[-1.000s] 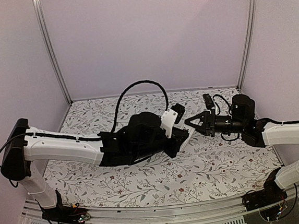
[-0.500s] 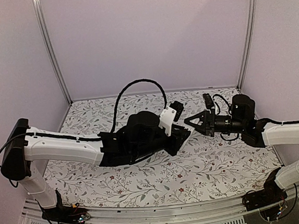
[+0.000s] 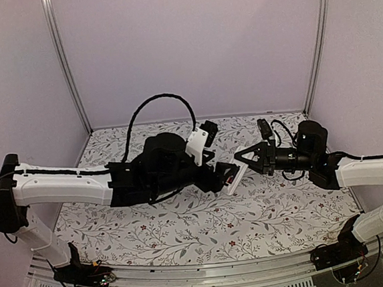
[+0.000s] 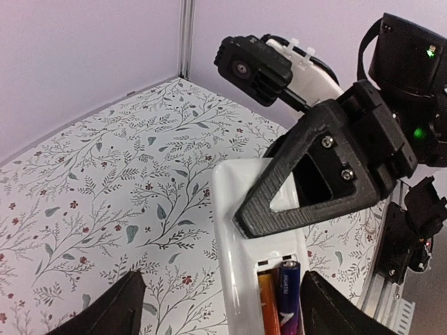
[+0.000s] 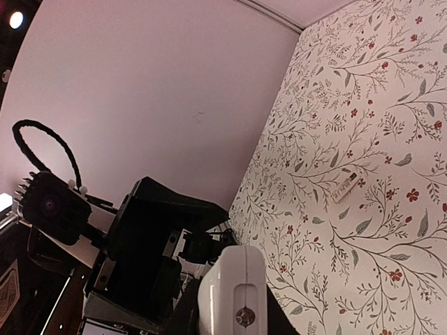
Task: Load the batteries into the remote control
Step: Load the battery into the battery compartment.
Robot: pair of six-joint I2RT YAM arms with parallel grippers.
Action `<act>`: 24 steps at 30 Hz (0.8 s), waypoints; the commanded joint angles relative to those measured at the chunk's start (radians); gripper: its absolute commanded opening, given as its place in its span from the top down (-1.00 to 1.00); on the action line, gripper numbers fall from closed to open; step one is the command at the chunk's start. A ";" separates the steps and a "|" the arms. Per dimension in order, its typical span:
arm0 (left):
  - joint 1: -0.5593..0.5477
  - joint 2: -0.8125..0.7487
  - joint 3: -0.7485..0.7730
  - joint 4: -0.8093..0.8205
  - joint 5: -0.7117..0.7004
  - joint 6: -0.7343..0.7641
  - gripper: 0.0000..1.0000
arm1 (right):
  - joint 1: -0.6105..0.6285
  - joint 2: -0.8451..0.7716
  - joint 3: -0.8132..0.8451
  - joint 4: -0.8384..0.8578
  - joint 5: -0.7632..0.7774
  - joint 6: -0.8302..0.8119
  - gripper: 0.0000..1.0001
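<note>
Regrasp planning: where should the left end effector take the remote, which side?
Pinch the remote across its long edges at the free end, coming end-on: the right end effector clamps the other end, and batteries lie exposed in its bay.

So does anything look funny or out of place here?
Mostly the remote control: the right gripper holds it in the air with its back uncovered, both batteries showing. A small white piece lies alone on the table.

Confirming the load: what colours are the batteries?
Orange battery and dark blue-purple battery in the remote; best in left wrist view.
</note>
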 commanded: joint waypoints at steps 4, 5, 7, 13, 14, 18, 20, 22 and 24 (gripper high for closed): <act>0.066 -0.151 -0.055 -0.102 0.137 -0.042 -0.62 | 0.006 -0.005 0.043 -0.010 -0.030 -0.037 1.00; 0.068 -0.163 -0.063 -0.114 0.167 -0.001 -0.58 | 0.006 -0.004 0.048 -0.023 -0.032 -0.040 1.00; 0.069 -0.178 -0.060 -0.153 0.181 0.074 -0.51 | 0.006 -0.004 0.054 -0.046 -0.031 -0.046 1.00; 0.064 -0.149 -0.008 -0.264 0.195 0.188 0.10 | 0.008 -0.023 0.070 -0.179 0.019 -0.093 1.00; 0.062 -0.141 0.000 -0.269 0.216 0.223 0.18 | 0.009 -0.025 0.080 -0.214 0.023 -0.105 1.00; 0.045 -0.134 0.023 -0.347 0.332 0.450 0.14 | 0.015 -0.009 0.121 -0.323 0.000 -0.139 1.00; 0.038 -0.145 0.012 -0.384 0.351 0.569 -0.02 | 0.019 0.005 0.138 -0.369 -0.024 -0.160 1.00; 0.027 -0.149 0.007 -0.411 0.351 0.651 -0.22 | 0.022 0.016 0.142 -0.388 -0.044 -0.166 1.00; 0.006 -0.150 0.004 -0.425 0.335 0.713 -0.40 | 0.024 0.025 0.142 -0.388 -0.059 -0.158 1.00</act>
